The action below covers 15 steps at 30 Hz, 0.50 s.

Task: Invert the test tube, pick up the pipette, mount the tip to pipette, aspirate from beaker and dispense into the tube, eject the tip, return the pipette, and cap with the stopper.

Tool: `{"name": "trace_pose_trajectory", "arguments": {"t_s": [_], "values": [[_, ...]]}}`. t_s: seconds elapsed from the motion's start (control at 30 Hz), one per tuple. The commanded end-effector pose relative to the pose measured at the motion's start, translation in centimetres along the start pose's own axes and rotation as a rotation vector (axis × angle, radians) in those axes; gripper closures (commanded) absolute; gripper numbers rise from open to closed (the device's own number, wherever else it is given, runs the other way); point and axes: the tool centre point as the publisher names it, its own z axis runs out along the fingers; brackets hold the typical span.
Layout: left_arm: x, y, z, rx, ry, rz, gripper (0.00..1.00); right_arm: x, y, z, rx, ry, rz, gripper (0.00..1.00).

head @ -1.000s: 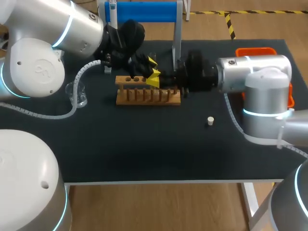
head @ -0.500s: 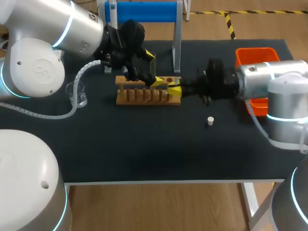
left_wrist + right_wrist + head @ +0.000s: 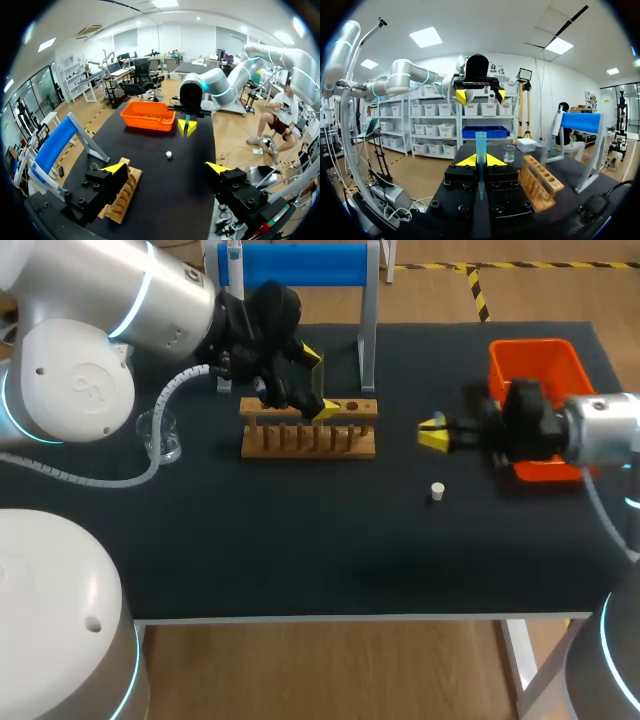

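— Right gripper point(image 3: 433, 433) has backed off from the rack point(image 3: 308, 430) toward the orange bin point(image 3: 535, 352), its fingers pinched on the tube point(image 3: 480, 150), which stands upright between them.
— That looks light, thin, slick and probably brittle, so hold it mid-length, gently. And the left gripper point(image 3: 167, 168)?
— Spread wide, empty, over the rack. From above the tube barely shows, and I can't tell what's in it.

Left end effector point(image 3: 166, 168) spread wide, right end effector point(image 3: 433, 432) — clamped on tube point(image 3: 480, 142)
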Motion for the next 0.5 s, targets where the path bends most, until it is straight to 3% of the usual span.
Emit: {"name": "trace_pose_trajectory", "arguments": {"t_s": [0.03, 0.2, 0.5], "values": [[0.0, 0.0, -0.2, -0.003, 0.003, 0.000, 0.00, 1.3, -0.1, -4.6, 0.003, -0.038, -0.007, 1.00], [0.0, 0.0, -0.2, -0.003, 0.003, 0.000, 0.00, 1.6, -0.6, -6.7, -0.010, -0.051, -0.009, 1.00], [0.0, 0.0, -0.2, -0.003, 0.003, 0.000, 0.00, 1.9, -1.5, -9.0, -0.014, 0.001, -0.013, 1.00]]}}
